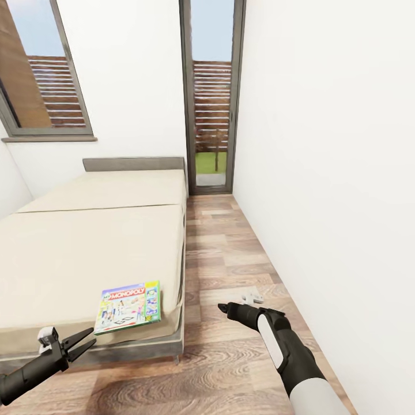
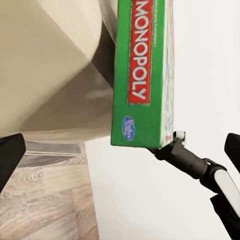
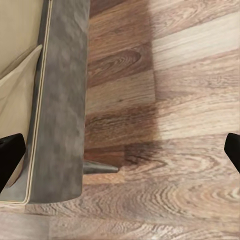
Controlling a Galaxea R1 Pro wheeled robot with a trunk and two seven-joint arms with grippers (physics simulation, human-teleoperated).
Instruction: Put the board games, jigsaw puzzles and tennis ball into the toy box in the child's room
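**Head view: our arms flank the Monopoly box at the bed's corner**

Head view first, from the left: our left gripper (image 1: 86, 341) hangs low beside the near edge of the bed (image 1: 86, 242), its two fingers spread apart and holding nothing. It points toward the Monopoly board game (image 1: 128, 306), which lies flat on the beige mattress right at the near corner, close to the edge. We judge the gripper sits at that height so it can come in level with the box's green side rather than from above, since a flat box on a soft mattress gives little to grab from the top.

In the left wrist view the Monopoly box (image 2: 145, 75) shows its green edge straight ahead between the open fingers, not yet touched, with our other arm beyond it.

Further right in the head view, the right gripper (image 1: 222, 308) hovers over the wood floor (image 1: 230, 253) just past the bed's corner. The right wrist view shows its finger tips (image 3: 10, 155) at the far sides of the picture, so it is spread wide and empty, looking down at the dark grey bed frame (image 3: 62, 125) and the planks. We take it as waiting to support the box from the other side.

The white wall (image 1: 334, 173) closes the scene on the right.
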